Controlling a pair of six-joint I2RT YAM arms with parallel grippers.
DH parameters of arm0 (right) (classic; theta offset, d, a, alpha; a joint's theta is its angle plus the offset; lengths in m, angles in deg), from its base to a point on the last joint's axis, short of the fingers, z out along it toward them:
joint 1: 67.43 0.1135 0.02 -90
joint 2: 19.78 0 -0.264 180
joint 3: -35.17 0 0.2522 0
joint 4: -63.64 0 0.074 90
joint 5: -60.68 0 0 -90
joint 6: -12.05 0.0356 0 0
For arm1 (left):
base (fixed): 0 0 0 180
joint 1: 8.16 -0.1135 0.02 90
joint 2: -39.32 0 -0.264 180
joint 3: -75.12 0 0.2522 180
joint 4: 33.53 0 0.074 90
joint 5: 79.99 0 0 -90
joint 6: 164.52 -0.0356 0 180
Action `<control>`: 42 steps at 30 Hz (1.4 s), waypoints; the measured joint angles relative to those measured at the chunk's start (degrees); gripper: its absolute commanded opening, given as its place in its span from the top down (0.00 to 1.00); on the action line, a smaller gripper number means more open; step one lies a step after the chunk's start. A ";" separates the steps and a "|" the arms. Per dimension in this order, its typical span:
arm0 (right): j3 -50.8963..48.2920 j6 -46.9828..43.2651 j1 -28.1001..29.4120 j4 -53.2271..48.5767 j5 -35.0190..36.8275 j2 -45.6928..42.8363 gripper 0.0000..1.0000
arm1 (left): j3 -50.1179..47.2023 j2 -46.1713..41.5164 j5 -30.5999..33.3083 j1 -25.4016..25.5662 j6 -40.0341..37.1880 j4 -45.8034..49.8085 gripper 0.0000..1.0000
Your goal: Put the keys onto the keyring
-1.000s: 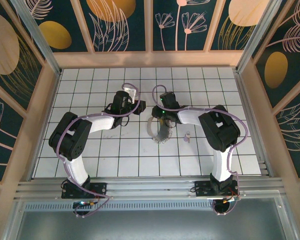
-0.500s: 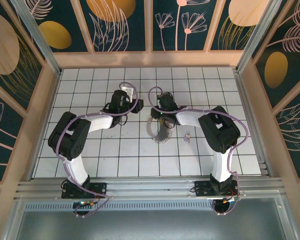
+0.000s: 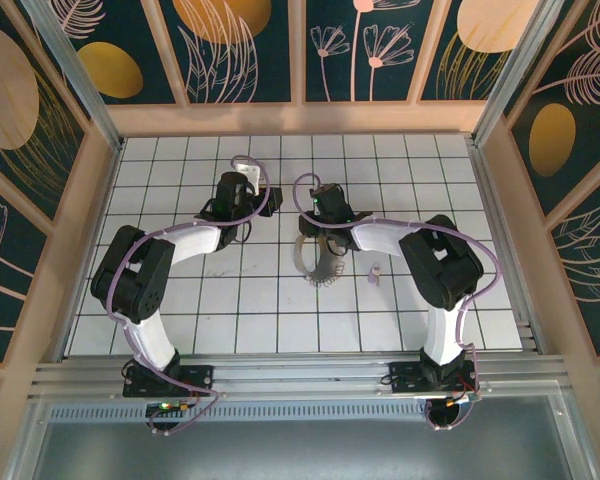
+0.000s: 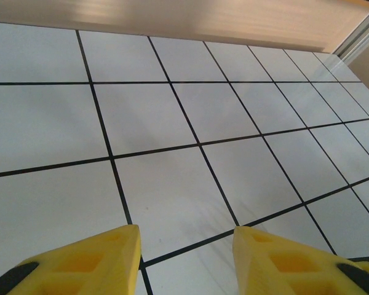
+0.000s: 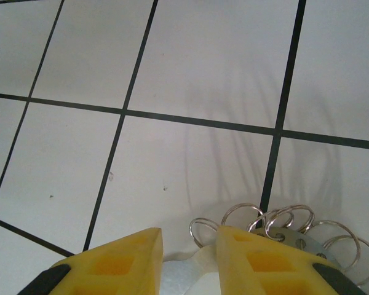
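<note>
White-tiled table (image 3: 180, 320) seen from above. The thin grey keyring (image 3: 302, 258) lies near its centre, and the tiny lilac key (image 3: 374, 272) sits apart at the keyring's 3 o'clock. The left claw (image 4: 186, 236), at the keyring's 10 o'clock, is spread over bare tile. The right claw (image 5: 187, 236), at 12 o'clock, is narrowly parted beside small metal rings (image 5: 283, 224); I cannot tell whether it pinches anything.

Glossy white floor tiles (image 5: 203, 61), shiny bare-metal small rings (image 5: 283, 220), matt yellow plastic fingers (image 5: 111, 264).

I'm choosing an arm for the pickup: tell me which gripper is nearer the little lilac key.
Right. Seen from above, the right gripper sits left of and beyond the key; the left gripper is farther left, past the right one.
</note>
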 measured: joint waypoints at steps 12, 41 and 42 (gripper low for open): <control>2.23 -0.09 -0.72 0.02 -1.90 4.50 0.70 | 0.00 -0.61 0.00 0.00 0.00 0.15 0.56; -0.81 -3.02 -0.55 3.26 -2.93 3.56 0.63 | 0.00 -0.63 -0.04 0.00 0.02 0.11 0.56; -0.96 -3.39 -0.50 3.21 -2.95 3.39 0.63 | 0.00 -0.63 -0.07 0.00 0.02 0.11 0.56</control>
